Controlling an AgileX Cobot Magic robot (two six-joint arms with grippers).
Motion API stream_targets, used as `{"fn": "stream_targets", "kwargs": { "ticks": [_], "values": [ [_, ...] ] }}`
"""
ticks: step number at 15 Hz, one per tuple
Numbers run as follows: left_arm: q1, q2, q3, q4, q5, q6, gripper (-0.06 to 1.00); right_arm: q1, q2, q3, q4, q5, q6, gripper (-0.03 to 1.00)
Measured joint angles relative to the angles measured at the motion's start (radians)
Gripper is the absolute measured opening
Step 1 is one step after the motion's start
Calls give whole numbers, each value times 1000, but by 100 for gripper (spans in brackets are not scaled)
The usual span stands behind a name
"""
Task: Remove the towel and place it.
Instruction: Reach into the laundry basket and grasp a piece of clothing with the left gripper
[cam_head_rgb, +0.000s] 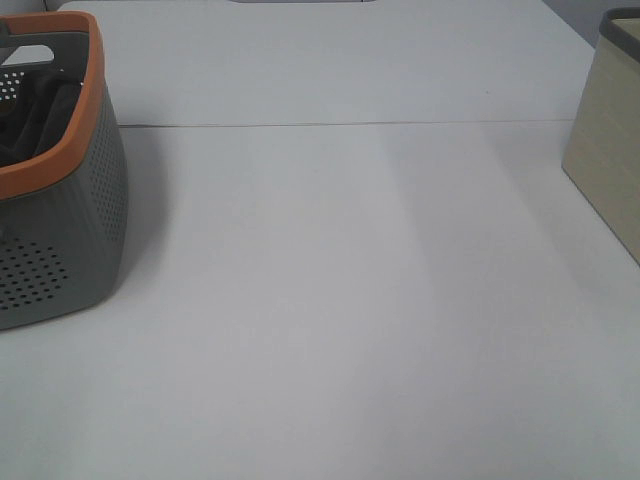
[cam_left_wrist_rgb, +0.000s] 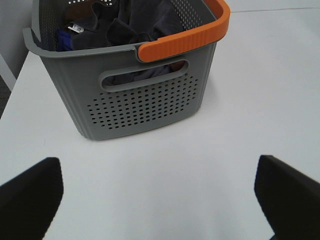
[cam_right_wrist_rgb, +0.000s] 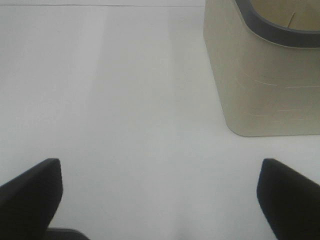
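Observation:
The dark navy-black towel (cam_left_wrist_rgb: 135, 25) lies crumpled inside a grey perforated basket (cam_left_wrist_rgb: 145, 102) with an orange rim; a small white tag (cam_left_wrist_rgb: 75, 28) shows near its edge. In the exterior high view the basket (cam_head_rgb: 70, 240) stands at the far left and a dark bit of the towel (cam_head_rgb: 40, 120) shows inside. My left gripper (cam_left_wrist_rgb: 160, 200) is open and empty above the table, short of the basket. My right gripper (cam_right_wrist_rgb: 160, 200) is open and empty above bare table. Neither gripper shows in the exterior high view.
A beige bin (cam_right_wrist_rgb: 265, 75) with a dark grey rim stands on the white table (cam_head_rgb: 350, 300) at the right edge, also in the exterior high view (cam_head_rgb: 610, 150). A bright blue item (cam_left_wrist_rgb: 64, 40) sits in the basket beside the towel.

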Motion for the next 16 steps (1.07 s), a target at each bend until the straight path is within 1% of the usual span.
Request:
{"fn": "stream_targets", "kwargs": {
  "ticks": [16],
  "values": [
    [0, 0, 0, 0, 0, 0, 98, 0, 0, 0, 0, 0, 0, 96]
  ]
}}
